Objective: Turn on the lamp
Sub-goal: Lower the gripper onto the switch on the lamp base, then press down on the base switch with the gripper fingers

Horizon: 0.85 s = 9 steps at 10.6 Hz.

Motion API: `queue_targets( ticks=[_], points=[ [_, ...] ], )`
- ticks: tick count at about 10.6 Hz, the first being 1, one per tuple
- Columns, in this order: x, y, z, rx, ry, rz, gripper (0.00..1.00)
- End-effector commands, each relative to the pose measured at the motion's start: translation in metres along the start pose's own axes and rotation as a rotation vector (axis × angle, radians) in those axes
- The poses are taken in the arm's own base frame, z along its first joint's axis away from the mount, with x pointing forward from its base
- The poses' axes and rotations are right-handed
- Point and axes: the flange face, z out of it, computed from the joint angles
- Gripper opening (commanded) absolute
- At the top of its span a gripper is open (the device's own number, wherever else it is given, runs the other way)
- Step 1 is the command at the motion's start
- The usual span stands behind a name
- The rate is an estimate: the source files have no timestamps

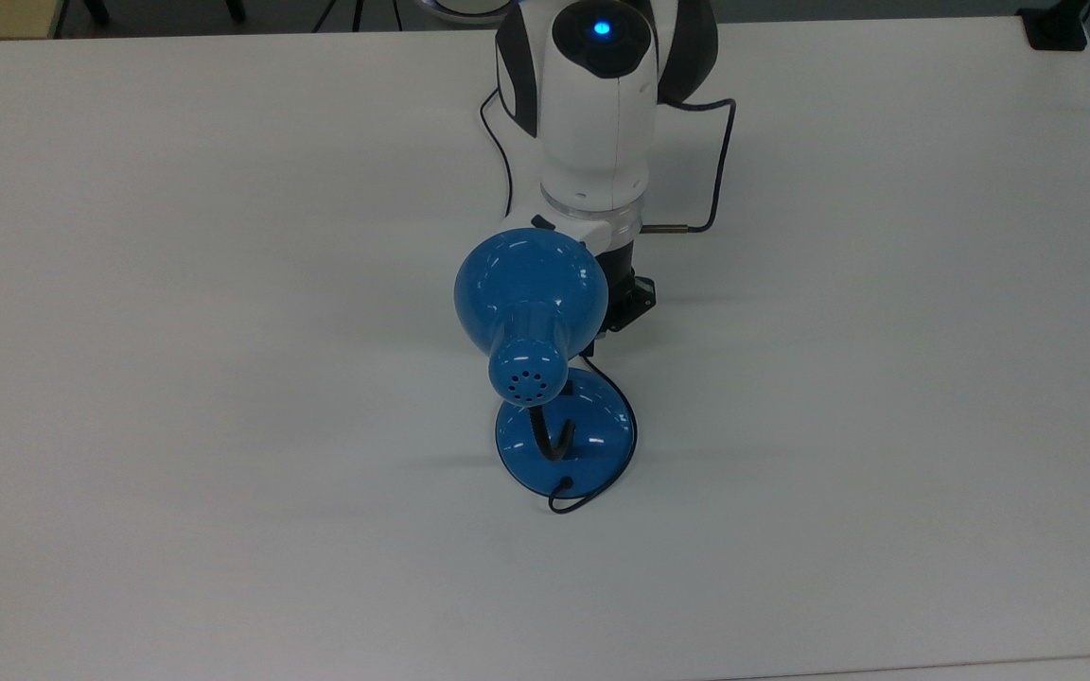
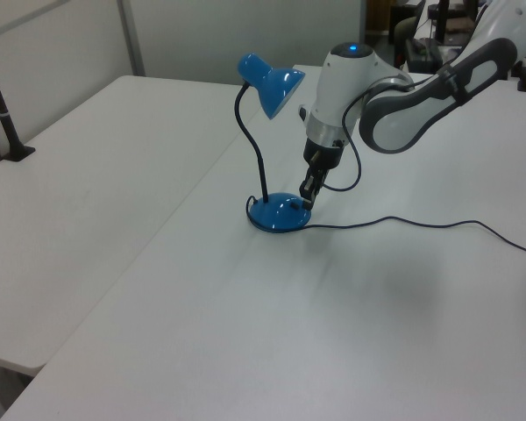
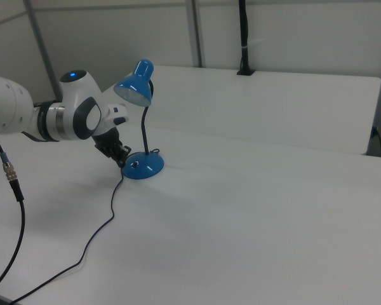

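Observation:
The lamp is glossy blue and stands mid-table. Its bell shade hangs over its round base on a black gooseneck. No glow falls on the table under the shade. My gripper is shut and points down, with its tips low at the edge of the lamp base on the left view's right. The right view has the gripper just left of the base. From the top view, the shade hides the fingertips, and the white arm reaches in from the far edge.
The lamp's thin black cord trails across the white table toward the left view's right. A thicker black cable hangs at the right view's left. A black clamped post stands at the left view's left edge.

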Motion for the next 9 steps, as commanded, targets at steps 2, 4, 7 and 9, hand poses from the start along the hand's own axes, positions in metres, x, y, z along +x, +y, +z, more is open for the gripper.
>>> queue_targets(
  ticks=[2, 4, 7, 9],
  points=[
    [0.01, 0.005, 0.012, 0.014, 0.092, 0.027, 0.0],
    [0.013, 0.009, 0.013, 0.018, 0.113, 0.029, 0.0],
    [0.018, 0.015, 0.017, 0.012, 0.128, 0.033, 0.0],
    [0.021, 0.022, 0.016, 0.013, 0.145, 0.041, 0.0]
  ],
)
